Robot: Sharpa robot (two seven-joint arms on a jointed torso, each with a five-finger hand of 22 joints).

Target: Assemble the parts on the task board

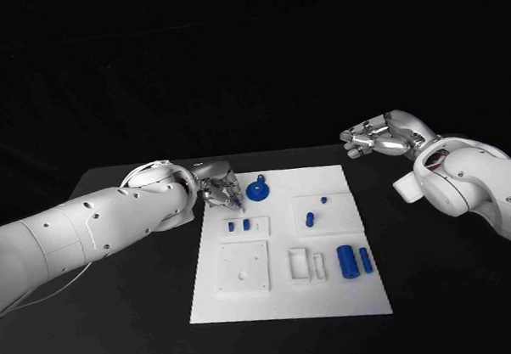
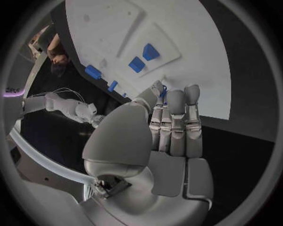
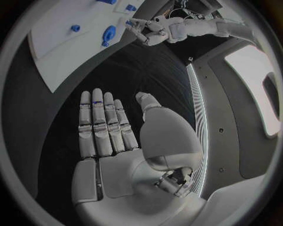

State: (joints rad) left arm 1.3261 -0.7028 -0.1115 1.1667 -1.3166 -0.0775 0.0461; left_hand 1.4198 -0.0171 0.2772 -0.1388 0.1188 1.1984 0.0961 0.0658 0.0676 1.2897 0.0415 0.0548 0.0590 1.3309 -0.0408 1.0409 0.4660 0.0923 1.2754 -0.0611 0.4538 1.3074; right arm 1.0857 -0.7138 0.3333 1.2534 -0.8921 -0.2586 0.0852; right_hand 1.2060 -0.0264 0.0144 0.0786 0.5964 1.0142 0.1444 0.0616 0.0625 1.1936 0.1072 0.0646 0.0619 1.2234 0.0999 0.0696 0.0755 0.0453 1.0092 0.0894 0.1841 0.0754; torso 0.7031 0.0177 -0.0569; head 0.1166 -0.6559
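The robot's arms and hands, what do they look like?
Both arms are smooth, rounded white shells dotted with small dark screw holes. A thin pale cable loops under the left arm. The left hand and right hand are shiny silver, with pale grey padded palms and segmented fingers.

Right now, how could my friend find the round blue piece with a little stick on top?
Look at the white task board in the middle of the black table. Go to its far edge, beside the left hand. There sits the round blue part, a fat disc with a thin stem; the other blue parts are small blocks or plain cylinders.

Overhead head view; two wrist fisheyes
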